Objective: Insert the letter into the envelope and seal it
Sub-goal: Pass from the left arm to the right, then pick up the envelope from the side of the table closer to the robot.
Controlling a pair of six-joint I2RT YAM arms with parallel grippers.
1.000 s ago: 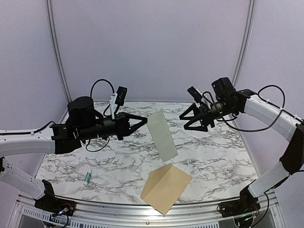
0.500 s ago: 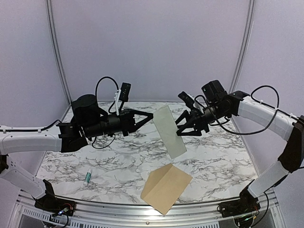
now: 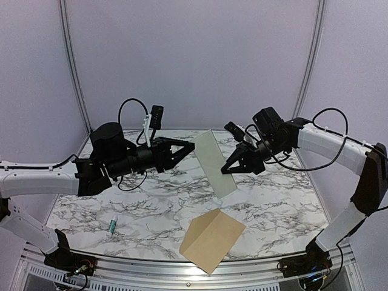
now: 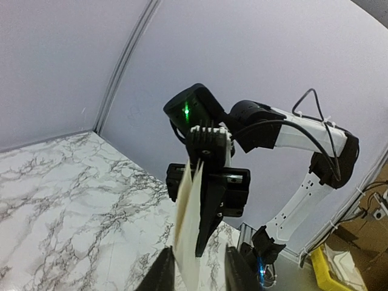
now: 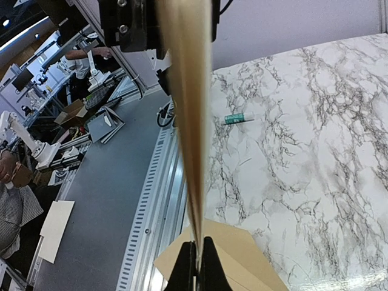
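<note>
Letter (image 3: 214, 162) aloft, tight in the shut right claw (image 3: 225, 171); left claw (image 3: 193, 147) slightly agape around its edge.

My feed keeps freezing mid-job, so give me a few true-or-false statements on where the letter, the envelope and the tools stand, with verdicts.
1. The letter hangs in the air above the table. True.
2. The right tool is shut on the letter's edge. True.
3. The envelope is lifted off the table. False: it lies on the table near the front edge, with no tool on it.
4. The letter is tucked inside the envelope. False: they are apart, the letter higher up.
5. A small tube lies on the table's left side. True.
</note>
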